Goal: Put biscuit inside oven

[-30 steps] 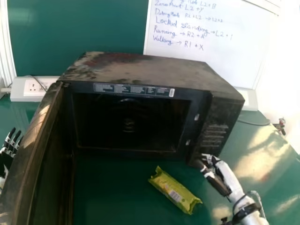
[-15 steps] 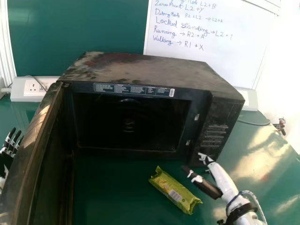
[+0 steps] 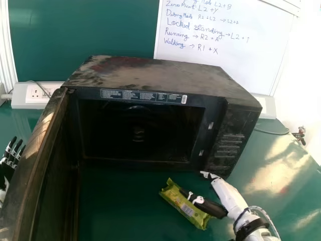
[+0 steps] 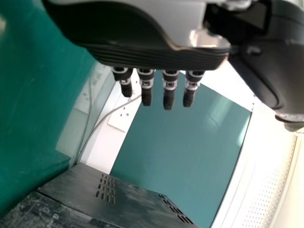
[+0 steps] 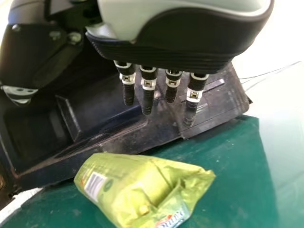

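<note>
Yellow-green biscuit packet (image 3: 175,199) before open oven (image 3: 150,75), right hand (image 3: 228,197) close by, left hand (image 3: 10,163) farther off, both straight-fingered, empty

On the table (image 3: 120,211), the biscuit packet (image 3: 174,195) lies beside the fingers of the right hand (image 3: 229,200), extending to their left. The oven (image 3: 150,73) stands beyond them, its open door (image 3: 55,165) well to their left.

The right fingers (image 3: 199,200) have moved closer to the biscuit packet (image 3: 181,203).
</note>
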